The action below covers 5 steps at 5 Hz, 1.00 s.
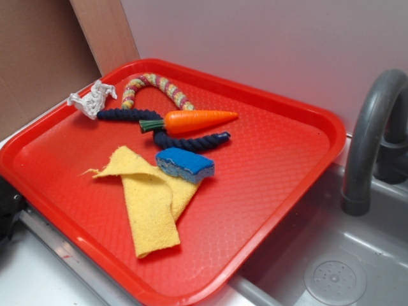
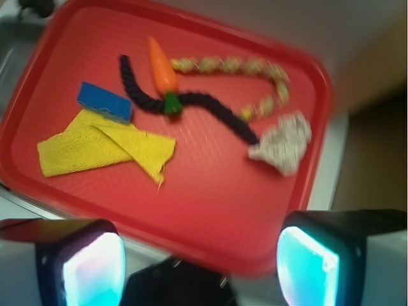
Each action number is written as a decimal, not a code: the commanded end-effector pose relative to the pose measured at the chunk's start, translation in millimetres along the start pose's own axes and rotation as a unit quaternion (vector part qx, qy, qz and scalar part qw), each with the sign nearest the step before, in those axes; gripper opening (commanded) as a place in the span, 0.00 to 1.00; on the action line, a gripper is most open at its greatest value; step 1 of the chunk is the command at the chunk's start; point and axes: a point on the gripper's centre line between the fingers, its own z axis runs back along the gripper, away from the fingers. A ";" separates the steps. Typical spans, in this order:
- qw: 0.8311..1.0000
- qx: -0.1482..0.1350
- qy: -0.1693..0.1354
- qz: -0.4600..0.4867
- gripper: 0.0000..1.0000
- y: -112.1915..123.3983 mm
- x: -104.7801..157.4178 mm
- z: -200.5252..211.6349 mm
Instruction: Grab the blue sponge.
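Observation:
The blue sponge [image 1: 185, 164] [image 2: 105, 101] lies flat near the middle of the red tray [image 1: 280, 166] [image 2: 217, 210], its near edge resting on the yellow cloth [image 1: 150, 197] [image 2: 102, 150]. In the wrist view my gripper [image 2: 201, 264] hangs open over the tray's near rim, far from the sponge, with nothing between its glowing pads [image 2: 307, 268]. The gripper does not appear in the exterior view.
An orange toy carrot [image 1: 194, 120] [image 2: 162, 67], dark navy rope pieces [image 1: 188, 141] [image 2: 191, 105], a multicoloured rope [image 1: 156, 86] [image 2: 245, 67] and a white knot [image 1: 92, 99] [image 2: 284, 141] lie behind the sponge. A grey tap [image 1: 370, 140] and sink [image 1: 331, 268] stand to the right.

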 end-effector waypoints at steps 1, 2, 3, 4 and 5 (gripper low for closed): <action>0.969 0.000 -0.044 -0.243 1.00 -32.8 34.3 -25.3; 0.931 -0.018 -0.041 -0.362 1.00 -52.9 40.0 -39.3; 0.880 -0.062 -0.047 -0.469 1.00 -64.9 53.0 -59.2; 0.868 -0.090 -0.042 -0.486 1.00 -79.0 75.3 -92.7; 0.860 -0.105 -0.035 -0.498 1.00 -96.8 88.7 -110.9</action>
